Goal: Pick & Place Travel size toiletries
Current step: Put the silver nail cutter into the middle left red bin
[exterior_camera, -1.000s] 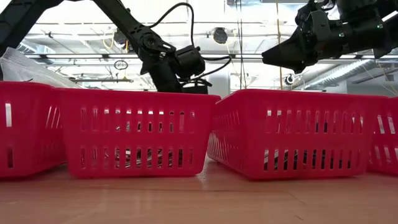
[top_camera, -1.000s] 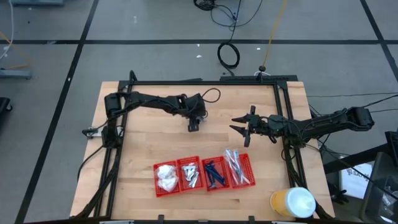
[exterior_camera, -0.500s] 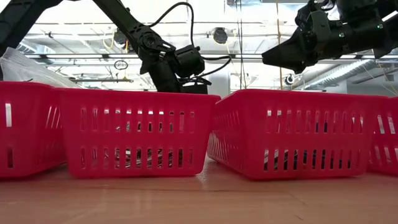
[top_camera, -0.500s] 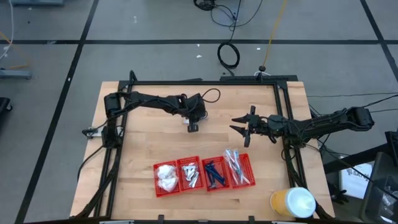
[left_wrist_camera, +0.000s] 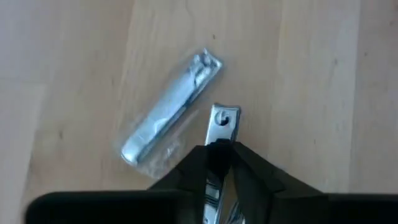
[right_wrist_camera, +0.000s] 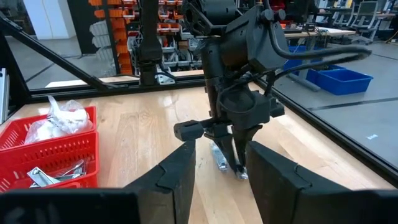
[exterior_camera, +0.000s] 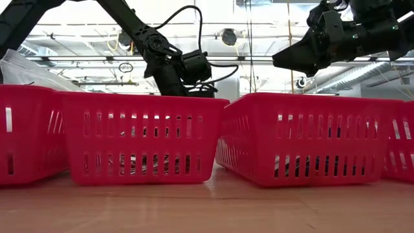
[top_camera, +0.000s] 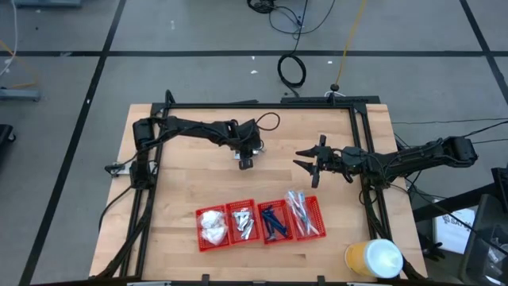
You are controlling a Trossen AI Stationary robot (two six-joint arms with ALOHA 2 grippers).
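Two silvery toiletries lie close together on the wood at mid-table. One, in a clear wrap [left_wrist_camera: 171, 115], rests flat on the table. The other [left_wrist_camera: 222, 121] sits between the fingers of my left gripper [top_camera: 246, 162], which points steeply down and is shut on it. My right gripper [top_camera: 306, 164] hovers open at the right, level, aimed at the left gripper [right_wrist_camera: 239, 163]. Near the front edge stand four red baskets [top_camera: 262, 238] holding white packets [top_camera: 211, 225], silvery pieces [top_camera: 243, 223], dark blue sticks [top_camera: 274, 221] and pale sticks [top_camera: 302, 213]. My left gripper pinches the bare silvery piece between its two fingers, with its rounded metal end [left_wrist_camera: 222, 119] sticking out past the fingertips. The fingers come from above, slanting down, and lie along the piece. Whether its free end touches the table, I cannot tell.
A black frame rail [top_camera: 262, 106] runs along the table's far side and down both sides. A yellow and white container [top_camera: 374, 258] stands at the near right corner. Bare wood lies between the grippers and the baskets.
My left gripper has shut over the bare silvery piece and rolled its wrist a little, staying in place. My right gripper has kept still.
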